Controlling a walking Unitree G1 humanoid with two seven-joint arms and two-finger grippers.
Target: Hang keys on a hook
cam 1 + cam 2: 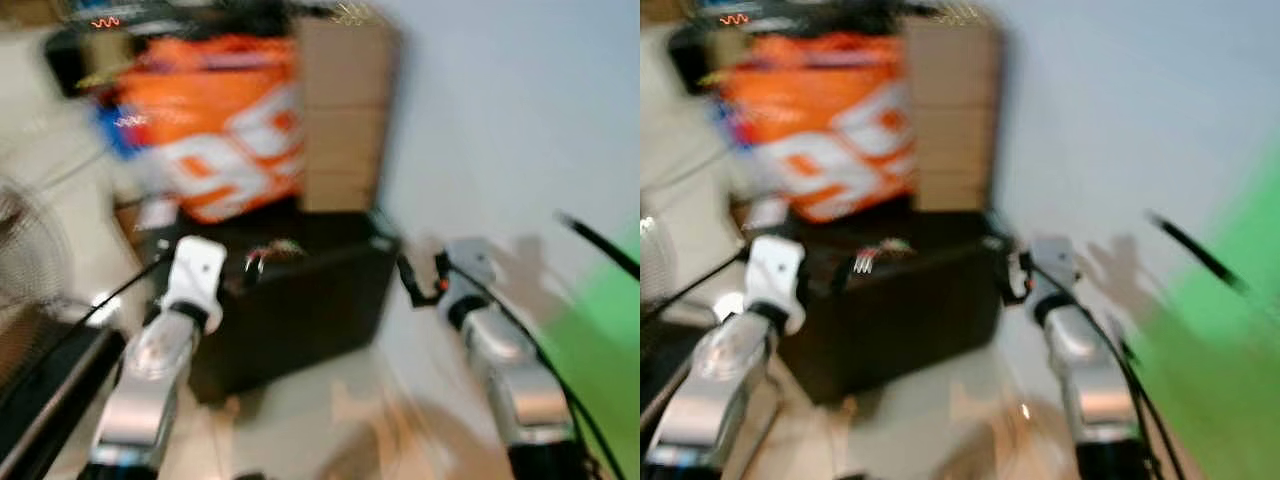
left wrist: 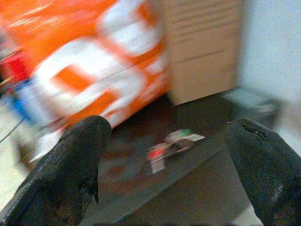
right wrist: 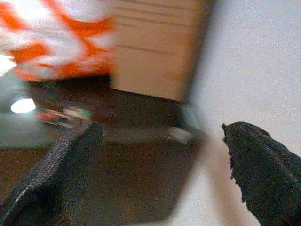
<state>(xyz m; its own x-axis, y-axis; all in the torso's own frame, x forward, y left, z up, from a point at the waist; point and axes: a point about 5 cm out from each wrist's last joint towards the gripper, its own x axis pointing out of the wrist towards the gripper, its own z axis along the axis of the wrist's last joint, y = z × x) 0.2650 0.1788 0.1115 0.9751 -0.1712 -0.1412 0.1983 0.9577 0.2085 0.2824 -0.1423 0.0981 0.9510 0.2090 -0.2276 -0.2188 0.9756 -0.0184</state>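
Left claw (image 2: 164, 155) spread, keys (image 2: 171, 143) blurred

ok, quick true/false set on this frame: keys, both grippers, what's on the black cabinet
1. The keys lie on top of the black cabinet. True.
2. The left gripper is shut on the keys. False: its fingers stand wide apart, keys lying beyond them.
3. An orange and white bag sits on the cabinet beside a cardboard box. True.
4. The right gripper holds the keys. False: it is open and empty.
5. The box stands away from the wall, in the middle of the cabinet. False: it stands against the wall.
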